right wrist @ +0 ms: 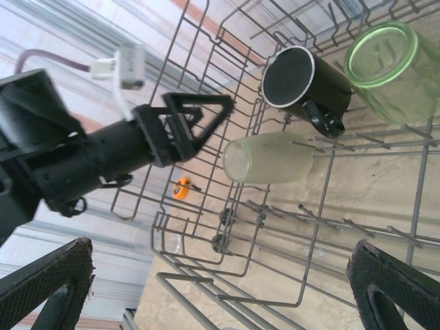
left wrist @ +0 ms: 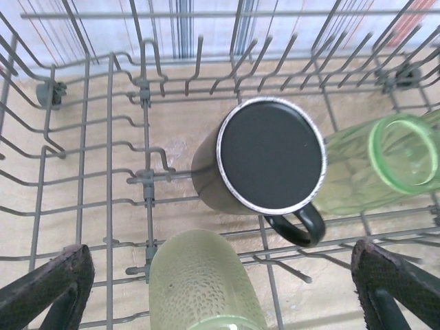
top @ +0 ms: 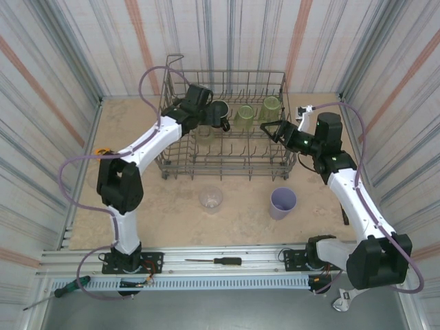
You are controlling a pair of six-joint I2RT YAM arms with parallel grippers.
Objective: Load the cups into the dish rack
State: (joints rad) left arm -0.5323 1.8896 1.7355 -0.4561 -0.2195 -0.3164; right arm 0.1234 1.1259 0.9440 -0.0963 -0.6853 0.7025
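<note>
**Ana:** Four cups sat inside the dish rack. The black mug lay tilted, its round dark end facing the left wrist camera and its handle toward the lower right of that view. A pale frosted tumbler lay just in front of it. The middle green tumbler was right beside the mug, and the right-hand green tumbler sat further along.

**Ben:** And outside the rack?

**Ana:** Two more stood on the table in front of it: a clear cup and, apart to its right, a lavender cup with its mouth up.

**Ben:** What about the left gripper?

**Ana:** It hung over the rack above the mug and the pale tumbler, its fingers spread wide with nothing between them.

**Ben:** And the right gripper?

**Ana:** That one was at the rack's right end, pointed inward. Its jaws were also wide apart and it held nothing.

**Ben:** Anything else?

**Ana:** A black-handled screwdriver lay on the rail between the arm bases.
</note>
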